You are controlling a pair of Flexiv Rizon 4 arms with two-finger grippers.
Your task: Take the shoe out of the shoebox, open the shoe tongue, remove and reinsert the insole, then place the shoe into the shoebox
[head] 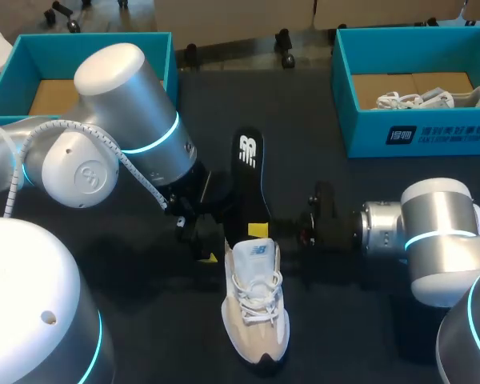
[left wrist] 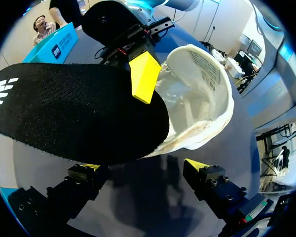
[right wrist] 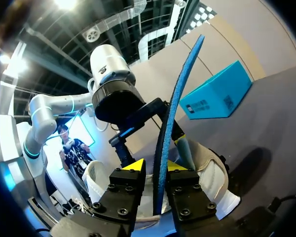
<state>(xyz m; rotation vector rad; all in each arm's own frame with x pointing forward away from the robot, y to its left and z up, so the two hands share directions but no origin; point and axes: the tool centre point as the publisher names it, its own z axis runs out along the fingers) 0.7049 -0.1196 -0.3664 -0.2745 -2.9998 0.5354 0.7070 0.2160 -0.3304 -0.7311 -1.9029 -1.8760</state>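
Nearest to us, the shoe [head: 256, 320] lies flat on the dark surface [head: 344, 340], toe toward the camera, heel opening facing away, laces loose, so its mouth is offered to both arms.

At that mouth comes the action. The right pincer [right wrist: 154, 165] reaches in from the right and is part open around the insole [head: 252, 180]. In its own wrist view both yellow-tipped fingers stand apart on either side of the thin edge, black top on one face, blue underside on the other. It sits low, close to the end that sits at the collar. My read is that closing here would give control of the end that has to go into, or come out of, the shoe. I cannot tell which of the two it is.

The left pincer [left wrist: 144, 166] sits just beside the heel on the shoe's left, fingers spread wide and gripping nothing. From its wrist view the heel cup lies ahead of it and apart from both fingers, with the insole's rounded end ahead of the fingers, between them and the shoe's opening. It looks placed to steady the heel, but there is no contact.

Farther out, the insole's free end runs away from the shoe's mouth toward the far side of the surface.

At the far edge stand two teal boxes. The left shoebox [head: 156, 44] holds no shoe and is probably the destination. The right shoebox [head: 344, 88] holds a second shoe [head: 424, 98]. Both are well apart from the pincers.
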